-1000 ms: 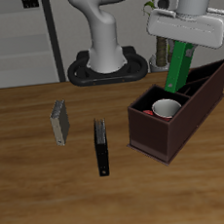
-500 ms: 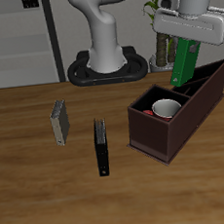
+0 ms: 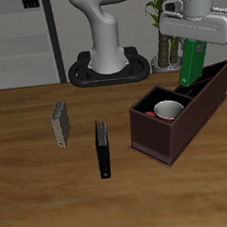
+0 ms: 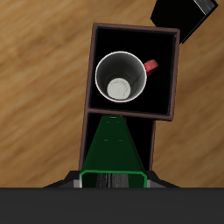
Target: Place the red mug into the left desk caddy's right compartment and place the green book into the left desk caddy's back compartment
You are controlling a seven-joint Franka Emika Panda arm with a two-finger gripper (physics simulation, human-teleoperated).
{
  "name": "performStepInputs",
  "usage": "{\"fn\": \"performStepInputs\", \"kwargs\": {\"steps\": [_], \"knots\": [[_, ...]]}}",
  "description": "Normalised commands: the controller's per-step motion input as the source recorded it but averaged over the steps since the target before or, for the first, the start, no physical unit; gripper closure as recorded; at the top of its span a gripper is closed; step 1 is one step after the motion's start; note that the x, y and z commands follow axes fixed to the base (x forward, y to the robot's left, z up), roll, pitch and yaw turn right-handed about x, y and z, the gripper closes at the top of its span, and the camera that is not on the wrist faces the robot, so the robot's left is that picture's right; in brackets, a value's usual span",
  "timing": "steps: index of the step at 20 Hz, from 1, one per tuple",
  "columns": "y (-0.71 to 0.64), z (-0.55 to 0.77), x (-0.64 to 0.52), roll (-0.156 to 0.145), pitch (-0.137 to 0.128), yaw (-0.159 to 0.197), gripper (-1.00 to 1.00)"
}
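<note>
The red mug (image 3: 166, 111) stands upright inside the squarish end section of the dark maroon left desk caddy (image 3: 153, 136); in the wrist view the red mug (image 4: 122, 77) shows its white inside and red handle. The green book (image 3: 192, 61) hangs nearly upright above the caddy's long sections, its lower end at about rim height. My gripper (image 3: 197, 39) is shut on the book's top end. In the wrist view the green book (image 4: 112, 149) points down toward the long section of the caddy (image 4: 177, 73) behind the mug.
A black book (image 3: 103, 148) stands on edge on the wooden table to the left of the caddy's end, and a grey book (image 3: 60, 124) stands farther over. The robot's base (image 3: 109, 69) and a potted plant (image 3: 161, 26) are behind.
The gripper has carried the green book sideways along the caddy, away from the mug, and the book has swung from tilted to nearly upright.
</note>
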Motion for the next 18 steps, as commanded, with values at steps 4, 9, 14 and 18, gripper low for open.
{"fn": "performStepInputs", "kwargs": {"steps": [4,9,14,18], "knots": [[0.11,-0.14,0.0,0.016,0.013,0.01,1.0],[0.07,-0.16,0.05,0.018,0.033,-0.025,1.0],[0.09,-0.08,0.04,0.013,0.016,0.001,1.0],[-0.08,-0.19,0.15,-0.009,0.051,-0.036,1.0]]}}
